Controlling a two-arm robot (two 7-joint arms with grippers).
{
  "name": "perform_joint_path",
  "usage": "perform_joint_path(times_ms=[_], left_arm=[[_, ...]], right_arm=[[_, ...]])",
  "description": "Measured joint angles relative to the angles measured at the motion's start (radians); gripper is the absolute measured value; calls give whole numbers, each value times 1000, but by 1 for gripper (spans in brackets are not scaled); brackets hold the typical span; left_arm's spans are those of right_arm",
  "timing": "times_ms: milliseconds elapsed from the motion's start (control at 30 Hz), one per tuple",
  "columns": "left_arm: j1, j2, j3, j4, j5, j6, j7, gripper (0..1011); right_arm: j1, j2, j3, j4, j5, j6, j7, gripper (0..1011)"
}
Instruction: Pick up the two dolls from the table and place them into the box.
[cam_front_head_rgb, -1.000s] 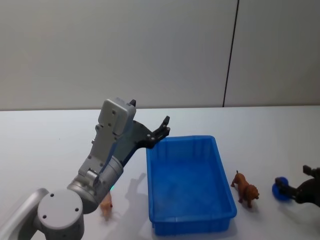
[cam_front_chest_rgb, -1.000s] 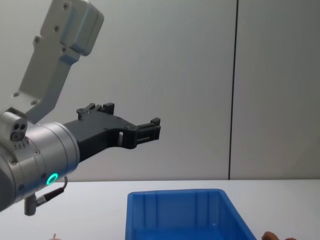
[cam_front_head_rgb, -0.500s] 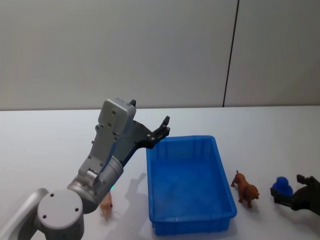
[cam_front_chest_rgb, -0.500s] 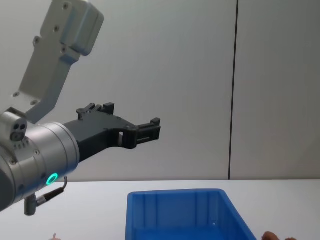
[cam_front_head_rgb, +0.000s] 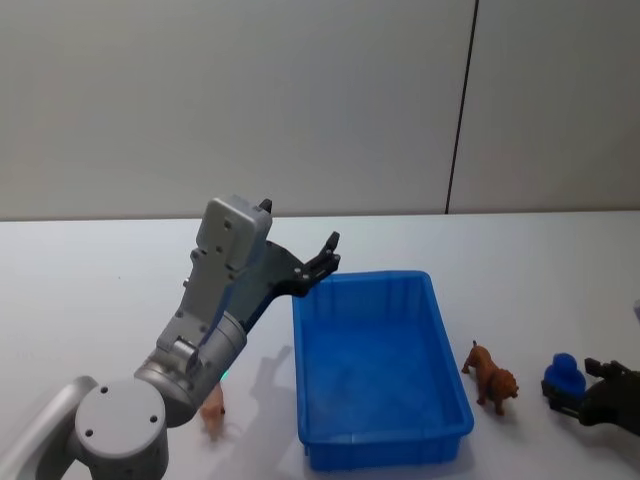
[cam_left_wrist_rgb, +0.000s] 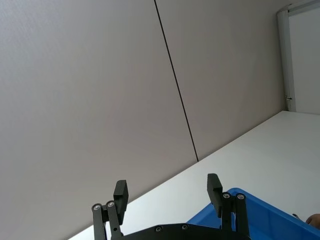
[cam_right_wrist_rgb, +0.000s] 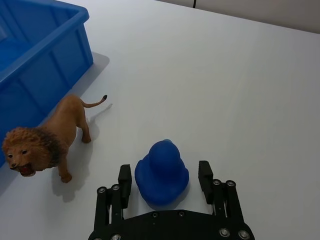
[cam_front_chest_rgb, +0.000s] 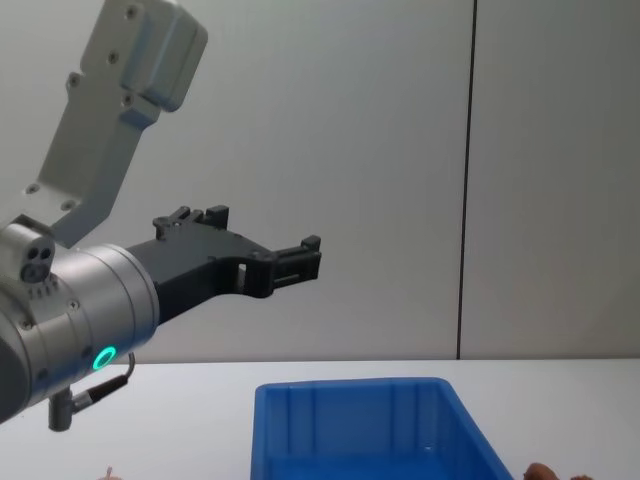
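On the head camera, the left gripper (cam_front_head_rgb: 328, 256) hangs raised over the far left corner of the box (cam_front_head_rgb: 385, 443). I read that as a parked wait, clear of the table (cam_front_head_rgb: 100, 290). The pink doll (cam_front_head_rgb: 212, 408) lies left of the box under that arm. The lion doll (cam_front_head_rgb: 490, 376) stands just right of the box, and the right gripper (cam_front_head_rgb: 580, 390) sits low at a blue toy (cam_front_head_rgb: 563, 370).

Left wrist: its jaws gape wide, empty, above the box rim.

Right wrist: the jaws are spread either side of the blue toy without pinching it. The lion stands apart, between toy and box wall.

Chest: the left gripper is high above the box.
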Motion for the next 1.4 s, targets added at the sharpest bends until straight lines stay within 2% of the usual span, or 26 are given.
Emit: perform_joint_path(times_ms=[133, 233, 267, 367, 667, 833, 1033, 1400], left_arm=[[0, 0, 0, 0, 0, 0, 0, 1001], [0, 0, 0, 0, 0, 0, 0, 1001], [0, 0, 0, 0, 0, 0, 0, 1001], [0, 0, 0, 0, 0, 0, 0, 1001], [0, 0, 0, 0, 0, 0, 0, 1001], [0, 0, 0, 0, 0, 0, 0, 1001], [0, 0, 0, 0, 0, 0, 0, 1001], [0, 0, 0, 0, 0, 0, 0, 1001]], right_arm=[[5, -2, -2, 7, -2, 4, 5, 741], [8, -3, -3, 12, -3, 7, 8, 624], [9, -3, -4, 13, -3, 8, 8, 624], [12, -4, -5, 16, -3, 10, 11, 530], [15, -5, -5, 14, 1, 1, 12, 467], [15, -3, -2, -9, 8, -22, 8, 429], [15, 0, 1, -58, 16, -48, 14, 390], [24, -10, -16, -152, 16, -65, 70, 321]])
